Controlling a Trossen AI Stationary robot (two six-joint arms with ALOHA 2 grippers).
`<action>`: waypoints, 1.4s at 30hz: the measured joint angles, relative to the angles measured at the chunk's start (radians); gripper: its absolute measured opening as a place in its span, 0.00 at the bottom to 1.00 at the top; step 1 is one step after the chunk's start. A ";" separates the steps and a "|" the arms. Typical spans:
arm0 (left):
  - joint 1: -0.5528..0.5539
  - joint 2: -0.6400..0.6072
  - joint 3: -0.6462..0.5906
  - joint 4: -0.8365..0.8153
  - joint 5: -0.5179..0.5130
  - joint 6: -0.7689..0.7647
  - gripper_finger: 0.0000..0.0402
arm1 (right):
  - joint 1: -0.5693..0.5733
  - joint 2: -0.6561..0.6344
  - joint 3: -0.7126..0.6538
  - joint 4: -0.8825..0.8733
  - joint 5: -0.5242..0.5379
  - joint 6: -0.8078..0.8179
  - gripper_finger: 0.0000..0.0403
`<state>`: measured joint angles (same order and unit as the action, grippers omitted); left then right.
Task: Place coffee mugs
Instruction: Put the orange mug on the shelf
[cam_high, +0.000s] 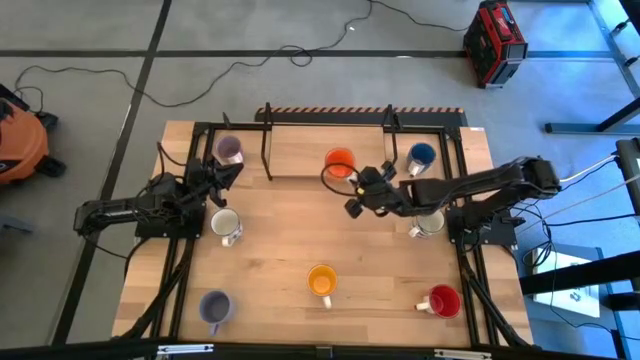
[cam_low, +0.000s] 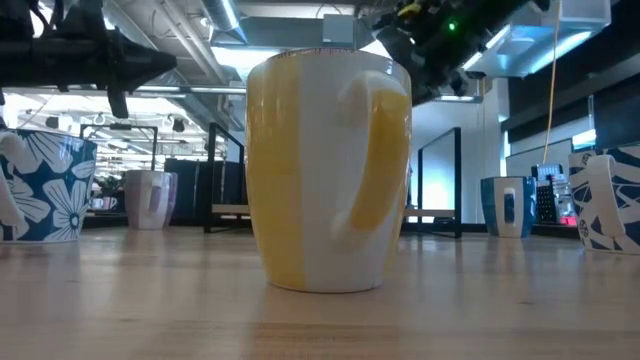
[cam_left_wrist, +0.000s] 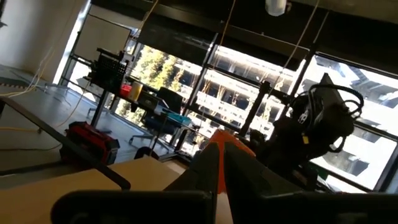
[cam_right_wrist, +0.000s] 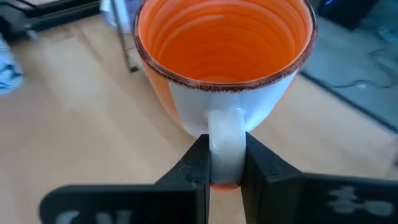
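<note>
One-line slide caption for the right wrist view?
Right gripper shut on the white handle of an orange mug, above the wooden table.

Orange mug (cam_right_wrist: 217, 68) handle base hidden between right gripper (cam_right_wrist: 225, 163) fingers, white mug (cam_high: 430, 224) at three o'clock partly under right arm.

You see a tabletop (cam_high: 280, 250) of pale wood, smooth, with fine grain lines. The orange mug (cam_right_wrist: 224, 68) looks like shiny glazed clay, with ring ridges inside and a rough brown rim. The right pincer (cam_right_wrist: 225, 168) has dull black plastic fingers. The yellow mug (cam_low: 328, 170) is smooth and glossy. The floor (cam_high: 90, 50) looks grey and matt.
</note>
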<state>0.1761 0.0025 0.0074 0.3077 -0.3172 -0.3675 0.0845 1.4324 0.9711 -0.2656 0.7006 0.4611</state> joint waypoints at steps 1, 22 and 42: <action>0.000 0.000 0.000 0.000 -0.013 -0.011 0.04 | 0.000 0.001 0.024 -0.028 0.013 -0.001 0.08; 0.000 0.000 0.000 -0.012 -0.062 -0.050 0.04 | -0.221 0.227 0.235 -0.340 0.123 0.453 0.08; 0.000 0.000 0.000 -0.013 -0.055 -0.049 0.04 | -0.333 0.315 0.236 -0.327 0.180 0.724 0.08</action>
<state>0.1764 0.0027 0.0074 0.2942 -0.3721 -0.4168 -0.2481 1.7476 1.2072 -0.5921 0.8810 1.1847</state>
